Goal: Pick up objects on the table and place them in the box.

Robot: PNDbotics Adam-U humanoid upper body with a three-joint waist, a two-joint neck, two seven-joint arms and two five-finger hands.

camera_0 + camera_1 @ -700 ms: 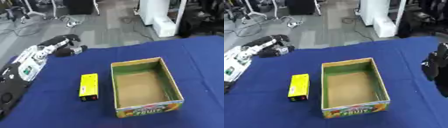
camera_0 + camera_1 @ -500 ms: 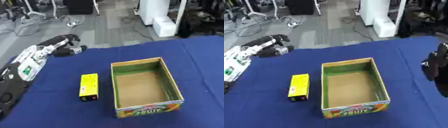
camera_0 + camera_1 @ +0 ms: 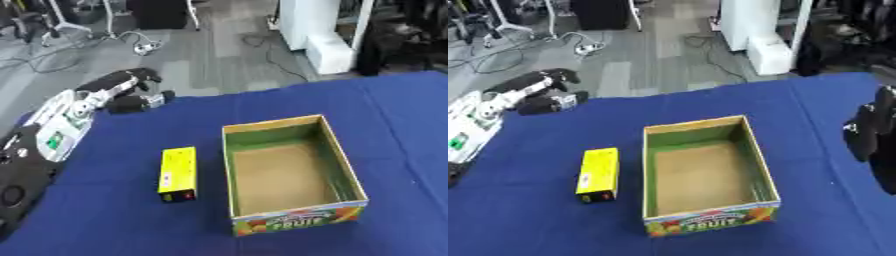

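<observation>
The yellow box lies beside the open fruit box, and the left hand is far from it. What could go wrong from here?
1. The yellow box lies flat, close to the fruit box wall; fingers may bump that wall and shift it.
2. The left hand is out at the table's left side, so it has a long reach back.
3. The right hand shows only at the edge; its fingers cannot be judged.
</observation>
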